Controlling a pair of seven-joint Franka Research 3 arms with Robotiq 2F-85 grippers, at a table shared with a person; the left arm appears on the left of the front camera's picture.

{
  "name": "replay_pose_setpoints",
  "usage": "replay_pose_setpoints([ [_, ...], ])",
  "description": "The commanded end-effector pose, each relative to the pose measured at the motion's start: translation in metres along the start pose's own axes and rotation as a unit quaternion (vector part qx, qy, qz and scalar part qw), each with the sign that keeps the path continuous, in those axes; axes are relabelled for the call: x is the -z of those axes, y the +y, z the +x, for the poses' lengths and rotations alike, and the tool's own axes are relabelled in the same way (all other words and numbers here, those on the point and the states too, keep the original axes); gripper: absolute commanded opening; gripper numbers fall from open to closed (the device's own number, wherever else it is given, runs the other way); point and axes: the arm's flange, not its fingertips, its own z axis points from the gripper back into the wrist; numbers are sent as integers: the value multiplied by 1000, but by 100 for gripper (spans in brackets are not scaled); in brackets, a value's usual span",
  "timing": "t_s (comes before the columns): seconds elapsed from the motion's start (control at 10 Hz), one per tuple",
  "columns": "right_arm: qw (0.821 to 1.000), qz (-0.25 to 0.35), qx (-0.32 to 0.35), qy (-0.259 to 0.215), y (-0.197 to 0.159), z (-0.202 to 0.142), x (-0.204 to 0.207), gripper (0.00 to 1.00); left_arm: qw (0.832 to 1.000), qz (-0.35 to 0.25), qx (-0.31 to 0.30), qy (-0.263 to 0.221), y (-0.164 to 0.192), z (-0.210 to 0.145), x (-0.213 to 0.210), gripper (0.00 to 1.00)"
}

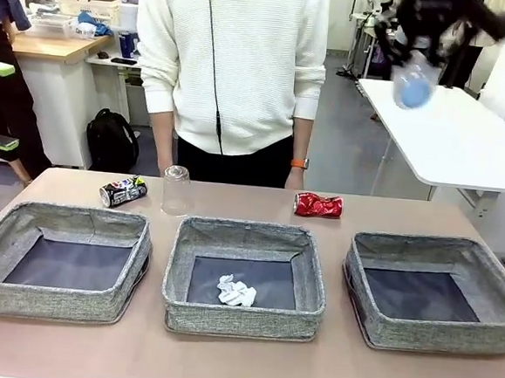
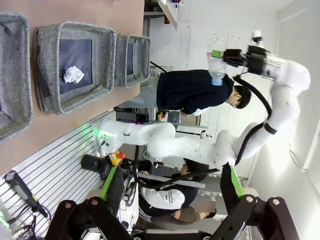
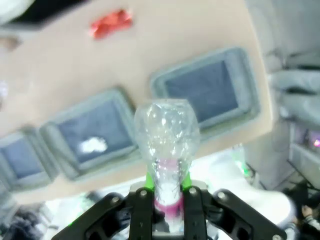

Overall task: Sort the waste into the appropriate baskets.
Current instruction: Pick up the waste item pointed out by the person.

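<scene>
My right gripper (image 1: 424, 47) hangs high over the back right, shut on the clear pink-labelled bottle (image 1: 413, 84). In the right wrist view the bottle (image 3: 167, 135) stands between the fingers (image 3: 141, 202), high above the table. Three grey baskets sit in a row: left (image 1: 51, 301), middle (image 1: 242, 318), right (image 1: 433, 336). The crumpled white paper wad (image 1: 235, 293) lies in the middle basket. Behind the baskets are the dark printed can (image 1: 123, 192), an upturned clear plastic cup (image 1: 175, 189) and the crushed red can (image 1: 318, 205). My left gripper (image 2: 170, 200) is open with nothing in it, off the table's near edge.
A person (image 1: 232, 65) stands at the far edge of the table, arms down behind the cup and the red can. A white table (image 1: 466, 144) stands behind on the right. Bare tabletop runs between the baskets and in front of them.
</scene>
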Motion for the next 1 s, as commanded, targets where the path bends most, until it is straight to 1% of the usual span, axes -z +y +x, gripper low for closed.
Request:
replay_pose_setpoints([
  [0.0, 998, -12, -57, 1, 70, 15, -50, 20, 1000, -9, 11, -3, -2, 0, 0, 100],
  [0.1, 997, -22, -73, -4, 96, 3, -71, 20, 1000, -9, 11, -3, -2, 0, 0, 100],
  [0.2, 996, -35, -88, 8, 116, -6, -83, 20, 1000, -9, 11, -3, -2, 0, 0, 100],
  [0.3, 995, -44, -86, 29, 134, -15, -88, 20, 1000, -9, 11, -3, -2, 0, 0, 100],
  [0.4, 994, -47, -88, 33, 145, -24, -87, 20, 1000, -9, 11, -3, -2, 0, 0, 100],
  [0.5, 993, -43, -102, 36, 151, -35, -84, 20, 1000, -9, 11, -3, -2, 0, 0, 100],
  [0.7, 990, -36, -133, 15, 155, -54, -75, 20, 1000, -9, 11, -3, -2, 0, 0, 100],
  [0.8, 992, -31, -126, -1, 150, -54, -75, 20, 1000, -9, 11, -3, -2, 0, 0, 100],
  [0.9, 991, -30, -129, 32, 139, -62, -46, 20, 1000, -9, 11, -3, -2, 0, 0, 100],
])
